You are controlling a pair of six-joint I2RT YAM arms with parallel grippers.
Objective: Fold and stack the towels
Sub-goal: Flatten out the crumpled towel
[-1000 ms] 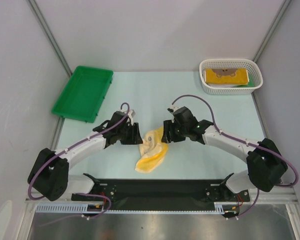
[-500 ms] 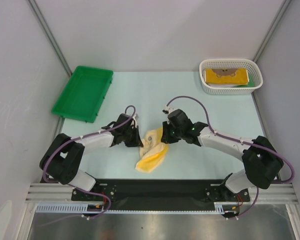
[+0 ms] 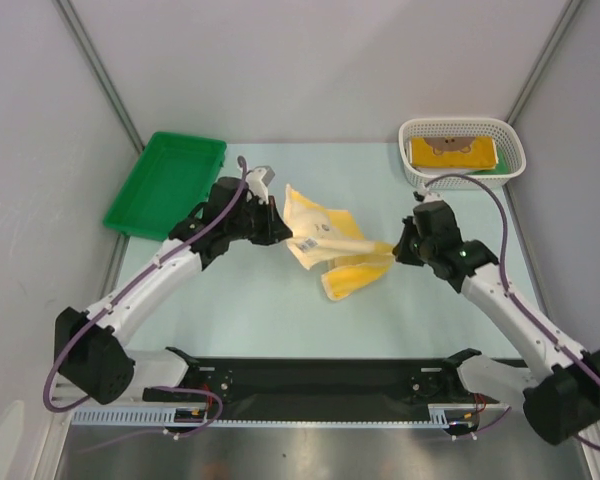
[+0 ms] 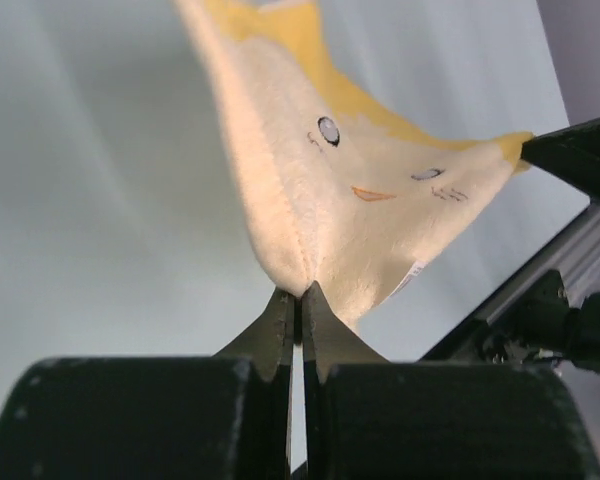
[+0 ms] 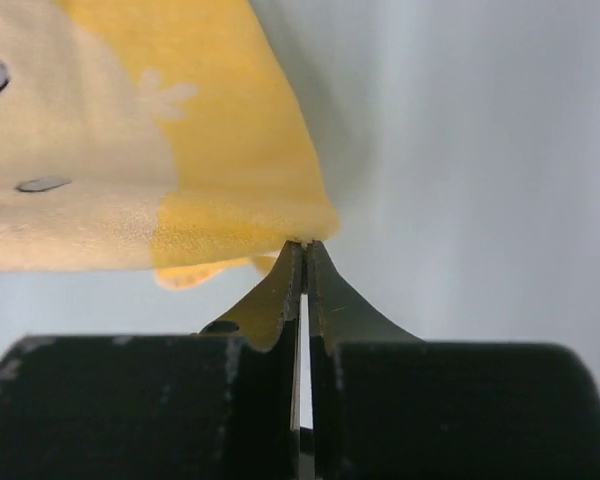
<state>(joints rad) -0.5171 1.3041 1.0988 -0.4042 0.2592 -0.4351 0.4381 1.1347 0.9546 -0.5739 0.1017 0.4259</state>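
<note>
Towel, long axis left-right, corners in closed left gripper and closed right gripper.

I assess this as a robotics lab test cell. Grounds: plain grey wall panels framed by aluminium struts; a mint-coloured tabletop; the left arm and right arm, both cabled, mounted on a black base plate beside a slotted cable duct.

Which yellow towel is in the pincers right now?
The towel stretched between left pincer and right pincer; the other towel lies folded in the white basket.
</note>
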